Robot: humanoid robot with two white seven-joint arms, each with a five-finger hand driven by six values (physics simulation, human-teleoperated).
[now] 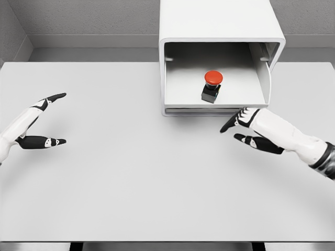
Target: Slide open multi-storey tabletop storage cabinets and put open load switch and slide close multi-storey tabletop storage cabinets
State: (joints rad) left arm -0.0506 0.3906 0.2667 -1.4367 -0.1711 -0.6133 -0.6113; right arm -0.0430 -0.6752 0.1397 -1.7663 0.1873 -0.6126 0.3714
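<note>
A white storage cabinet [220,21] stands at the back of the table, right of the middle, with its drawer [183,78] slid open toward me. Inside the drawer stands the load switch [212,86], a black body with a red round button on top, upright. My right hand [234,130] hovers just in front of the drawer's front edge, below and right of the switch, fingers spread and holding nothing. My left hand [58,119] rests far to the left over the table, fingers relaxed and holding nothing.
The grey-white table [136,178] spreads across the whole view, its front edge near the bottom. A grey wall runs behind the cabinet. The drawer's front lip [199,111] juts out toward my right hand.
</note>
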